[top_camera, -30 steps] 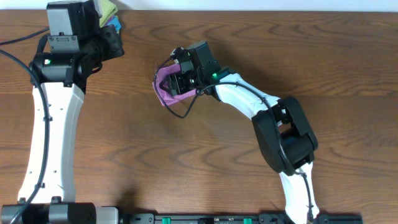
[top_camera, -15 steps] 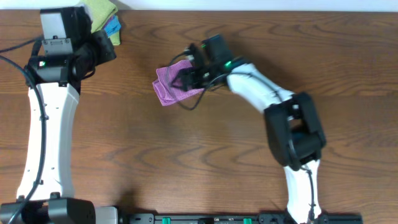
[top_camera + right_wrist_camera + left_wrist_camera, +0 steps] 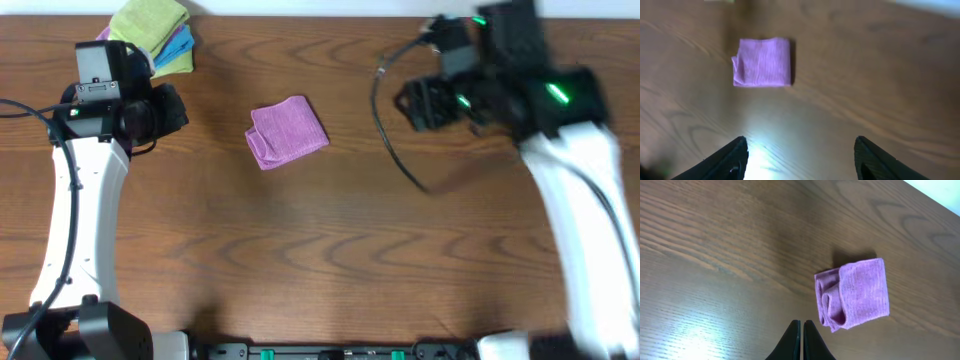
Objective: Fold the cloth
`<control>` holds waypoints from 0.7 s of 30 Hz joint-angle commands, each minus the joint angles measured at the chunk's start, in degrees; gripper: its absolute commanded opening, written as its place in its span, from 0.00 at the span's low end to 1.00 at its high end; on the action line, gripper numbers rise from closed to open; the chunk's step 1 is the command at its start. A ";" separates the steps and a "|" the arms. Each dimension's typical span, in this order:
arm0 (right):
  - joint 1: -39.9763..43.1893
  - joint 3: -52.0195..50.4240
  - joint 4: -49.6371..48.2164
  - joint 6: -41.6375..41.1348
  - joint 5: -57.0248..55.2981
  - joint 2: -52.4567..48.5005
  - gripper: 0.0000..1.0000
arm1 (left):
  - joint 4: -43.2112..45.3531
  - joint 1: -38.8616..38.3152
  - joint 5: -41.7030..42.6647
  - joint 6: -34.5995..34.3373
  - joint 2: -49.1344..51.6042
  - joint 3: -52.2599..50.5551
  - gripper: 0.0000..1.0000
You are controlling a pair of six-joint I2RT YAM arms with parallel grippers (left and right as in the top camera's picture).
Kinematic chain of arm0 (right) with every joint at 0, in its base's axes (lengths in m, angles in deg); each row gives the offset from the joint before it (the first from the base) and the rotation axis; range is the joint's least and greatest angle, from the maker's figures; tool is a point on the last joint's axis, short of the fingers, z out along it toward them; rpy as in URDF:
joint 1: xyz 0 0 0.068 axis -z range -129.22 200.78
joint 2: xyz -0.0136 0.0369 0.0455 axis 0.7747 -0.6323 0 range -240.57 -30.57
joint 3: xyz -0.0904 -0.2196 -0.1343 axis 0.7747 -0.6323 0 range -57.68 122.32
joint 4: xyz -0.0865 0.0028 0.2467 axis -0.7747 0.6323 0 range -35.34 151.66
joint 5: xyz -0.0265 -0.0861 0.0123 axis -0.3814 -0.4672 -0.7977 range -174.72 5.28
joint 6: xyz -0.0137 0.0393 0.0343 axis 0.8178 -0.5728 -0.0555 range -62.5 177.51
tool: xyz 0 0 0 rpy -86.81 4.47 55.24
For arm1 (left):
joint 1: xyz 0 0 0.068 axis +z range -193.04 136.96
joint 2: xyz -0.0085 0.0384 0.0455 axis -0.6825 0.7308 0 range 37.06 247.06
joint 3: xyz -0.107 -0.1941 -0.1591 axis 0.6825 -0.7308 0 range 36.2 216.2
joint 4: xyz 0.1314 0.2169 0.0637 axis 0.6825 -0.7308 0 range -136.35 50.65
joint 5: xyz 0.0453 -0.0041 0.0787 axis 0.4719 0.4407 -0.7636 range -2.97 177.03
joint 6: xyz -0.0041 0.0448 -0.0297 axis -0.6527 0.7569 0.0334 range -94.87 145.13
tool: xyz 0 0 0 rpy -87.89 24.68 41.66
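Overhead: the lilac cloth (image 3: pixel 288 132) lies folded into a small, roughly square packet on the wooden table (image 3: pixel 300 260), between the two arms and touched by neither. This view takes in the lime-green cloth (image 3: pixel 150 20) at the far left corner, with a bright blue cloth (image 3: pixel 179 46) peeking out from under it, just beyond the left arm (image 3: pixel 85 200). The right arm (image 3: pixel 585 170) at the far right is smeared with blur, so its head is hard to make out. A black cable (image 3: pixel 390 150) loops beside it. From up here I cannot tell how either arm's jaws stand.

Left wrist: the left gripper (image 3: pixel 802 326) has its fingers pressed together with nothing between them, over bare wood. The cloth sits a little beyond and to the right of the tips, not touching them. Its layered edge faces left and shows rolled inner folds that the overhead barely hints at.

Right wrist: the right gripper (image 3: pixel 801 142) has its fingers spread wide and empty, both cut off by the lower edge. The cloth lies well ahead, toward the upper left. The picture is soft, and glare whitens the wood between the fingers.
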 commanded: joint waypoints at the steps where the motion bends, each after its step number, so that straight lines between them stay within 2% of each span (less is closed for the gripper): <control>1: -0.20 -9.31 0.37 1.55 -6.60 12.02 0.69 | -0.74 -0.22 1.07 -0.02 -0.37 -0.26 0.06; 7: -0.15 -34.62 -4.15 -3.19 -9.49 41.62 0.74 | -0.74 -1.46 1.01 0.04 -0.37 -0.26 0.06; 8: -0.15 -39.15 -5.40 -5.35 -10.75 46.45 0.91 | -0.52 -1.95 1.03 0.04 -0.37 -0.26 0.06; 9: -0.15 -44.39 -6.56 -8.94 -13.11 51.56 0.99 | -0.24 -2.64 1.01 0.02 -0.35 -0.28 0.06; 12: -0.15 -56.83 -10.16 -21.59 -18.73 61.66 0.99 | 0.74 -3.82 1.03 0.00 -0.35 -0.70 0.06; 15: -0.15 -64.17 -13.20 -26.36 -21.27 65.75 0.99 | 1.73 -4.04 1.05 0.00 -0.35 -2.82 0.06; 21: -0.15 -75.49 -19.82 -26.32 -26.10 65.07 0.99 | 9.70 -4.04 3.82 -1.03 -0.35 -12.98 0.10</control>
